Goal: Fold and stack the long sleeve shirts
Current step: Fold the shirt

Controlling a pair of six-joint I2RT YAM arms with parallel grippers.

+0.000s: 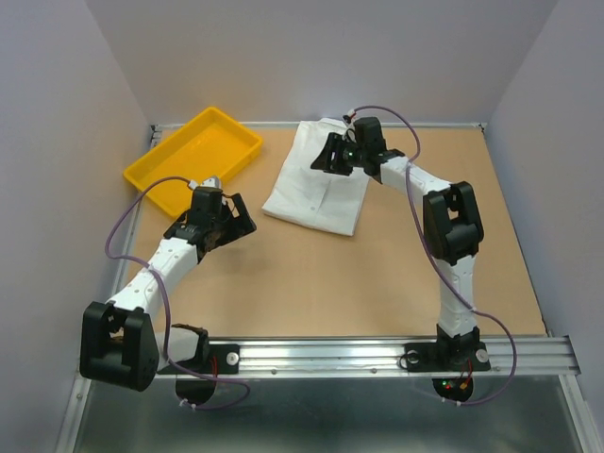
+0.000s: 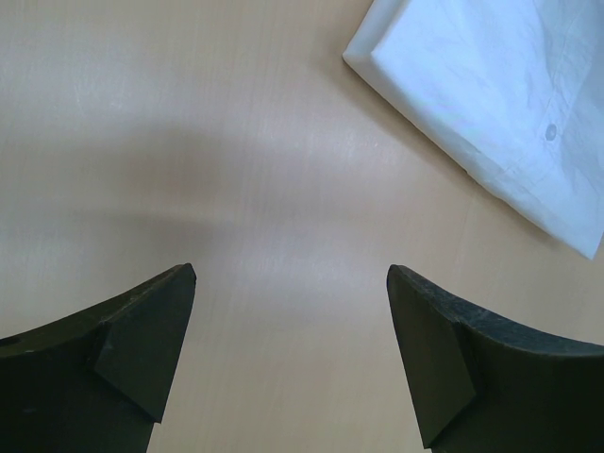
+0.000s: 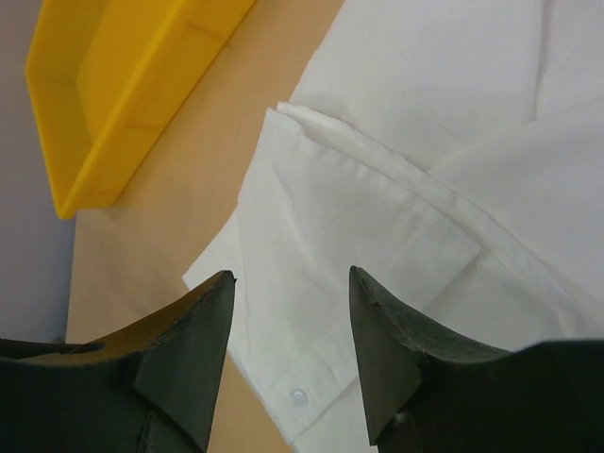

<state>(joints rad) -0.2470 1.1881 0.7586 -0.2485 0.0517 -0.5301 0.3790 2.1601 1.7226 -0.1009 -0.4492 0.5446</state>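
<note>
White shirt (image 1: 311,193) lies folded far-centre on the table (image 1: 377,283), just right of the yellow tray (image 1: 193,156); your right gripper (image 3: 291,276) hovers over it part-open and empty, left gripper (image 2: 291,272) gapes wide nearby, so probably a final tidy or placing: pinch the fold edge cleanly.

Pale grey walls (image 1: 311,57), tan wooden tabletop (image 1: 311,283)

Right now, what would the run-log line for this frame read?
shirt: folded, flat on table, right of yellow tray | left fingers: open, empty, over table | right fingers: open, empty, above shirt
</note>
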